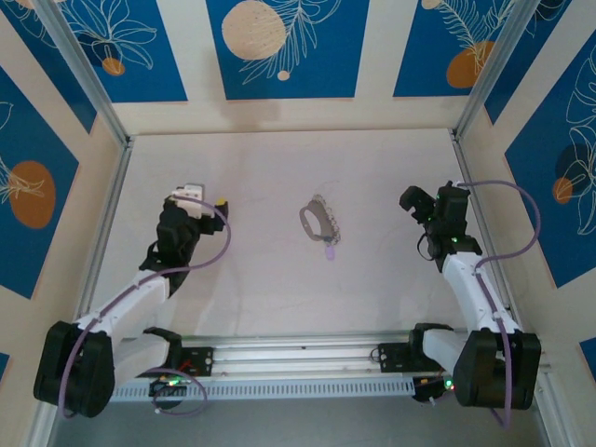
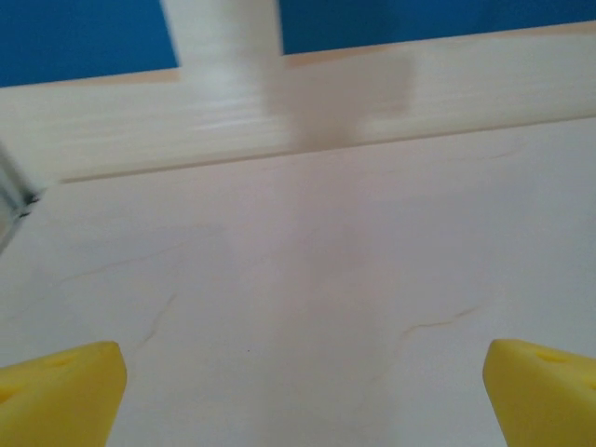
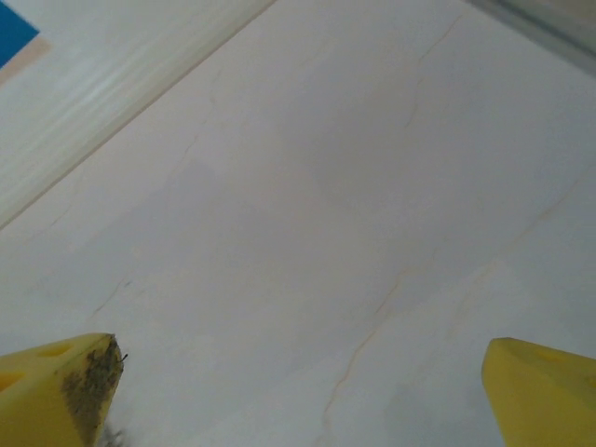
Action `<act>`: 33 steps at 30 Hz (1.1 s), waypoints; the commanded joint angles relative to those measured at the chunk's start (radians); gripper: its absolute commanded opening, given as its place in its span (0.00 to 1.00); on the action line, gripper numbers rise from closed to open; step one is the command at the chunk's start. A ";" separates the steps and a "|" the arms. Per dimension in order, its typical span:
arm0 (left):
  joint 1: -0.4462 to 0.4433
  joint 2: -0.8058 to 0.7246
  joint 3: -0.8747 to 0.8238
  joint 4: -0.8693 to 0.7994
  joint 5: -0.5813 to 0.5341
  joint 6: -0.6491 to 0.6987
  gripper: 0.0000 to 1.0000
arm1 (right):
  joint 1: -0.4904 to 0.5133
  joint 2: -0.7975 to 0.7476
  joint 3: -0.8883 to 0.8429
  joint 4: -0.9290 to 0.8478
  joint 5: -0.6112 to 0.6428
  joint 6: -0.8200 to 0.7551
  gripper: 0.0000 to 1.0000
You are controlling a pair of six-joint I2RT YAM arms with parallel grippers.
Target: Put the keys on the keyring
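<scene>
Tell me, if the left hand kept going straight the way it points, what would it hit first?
Probably nothing soon: the open left hand faces bare table, then the back wall. Which it would touch first is unclear. The keyring lies off to its right.

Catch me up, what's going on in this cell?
Nothing is held right now. The keyring lies mid-way across the table, with small silvery keys fringing its right edge and a lilac key at its near end. The left gripper and right gripper are both open, one on either side of it.
</scene>
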 commanded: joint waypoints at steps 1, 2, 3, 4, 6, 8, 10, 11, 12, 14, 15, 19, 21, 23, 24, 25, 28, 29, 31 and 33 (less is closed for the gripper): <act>0.040 0.058 -0.069 0.172 -0.052 0.052 0.98 | -0.006 0.037 -0.037 0.126 0.116 -0.111 0.99; 0.049 0.079 -0.082 0.192 -0.053 0.053 0.98 | -0.004 0.051 -0.041 0.141 0.131 -0.131 0.99; 0.060 0.105 -0.097 0.222 -0.047 0.053 0.99 | -0.006 0.066 -0.043 0.155 0.143 -0.150 0.99; 0.067 0.133 -0.110 0.260 -0.036 0.072 0.99 | -0.006 0.080 -0.052 0.184 0.148 -0.178 0.99; 0.079 0.164 -0.125 0.289 -0.025 0.093 0.99 | -0.005 0.111 -0.072 0.246 0.144 -0.212 0.99; 0.096 0.217 -0.144 0.363 -0.012 0.103 0.99 | -0.004 0.146 -0.095 0.332 0.114 -0.262 0.99; 0.117 0.282 -0.149 0.408 0.011 0.084 1.00 | -0.003 0.189 -0.117 0.413 0.072 -0.298 0.99; 0.120 0.307 -0.145 0.432 0.022 0.084 0.99 | -0.005 0.208 -0.126 0.446 0.053 -0.309 0.99; 0.121 0.338 -0.135 0.444 0.030 0.083 0.99 | -0.005 0.227 -0.135 0.482 0.013 -0.329 0.99; 0.122 0.392 -0.119 0.466 0.055 0.093 0.99 | -0.007 0.264 -0.142 0.499 -0.034 -0.336 1.00; 0.125 0.421 -0.116 0.488 0.065 0.096 0.99 | -0.004 0.286 -0.165 0.556 -0.061 -0.341 1.00; 0.136 0.466 -0.099 0.491 0.044 0.071 1.00 | 0.028 0.329 -0.225 0.740 -0.152 -0.383 0.99; 0.148 0.475 -0.089 0.486 0.053 0.064 1.00 | 0.069 0.400 -0.284 0.919 -0.148 -0.427 0.99; 0.166 0.475 -0.080 0.462 0.075 0.049 1.00 | 0.115 0.486 -0.313 1.082 -0.139 -0.489 0.99; 0.171 0.473 -0.074 0.451 0.084 0.044 1.00 | 0.124 0.457 -0.281 0.954 -0.146 -0.501 0.99; 0.173 0.473 -0.072 0.443 0.089 0.039 1.00 | 0.104 0.459 -0.260 0.928 -0.184 -0.490 0.99; 0.178 0.477 -0.069 0.441 0.095 0.039 1.00 | 0.072 0.465 -0.250 0.920 -0.234 -0.468 0.99; 0.178 0.476 -0.069 0.440 0.095 0.039 1.00 | 0.076 0.467 -0.252 0.923 -0.226 -0.470 0.99; 0.178 0.476 -0.070 0.443 0.095 0.039 1.00 | 0.078 0.467 -0.255 0.928 -0.220 -0.473 0.99; 0.178 0.476 -0.071 0.444 0.096 0.039 1.00 | 0.083 0.459 -0.257 0.922 -0.213 -0.476 0.99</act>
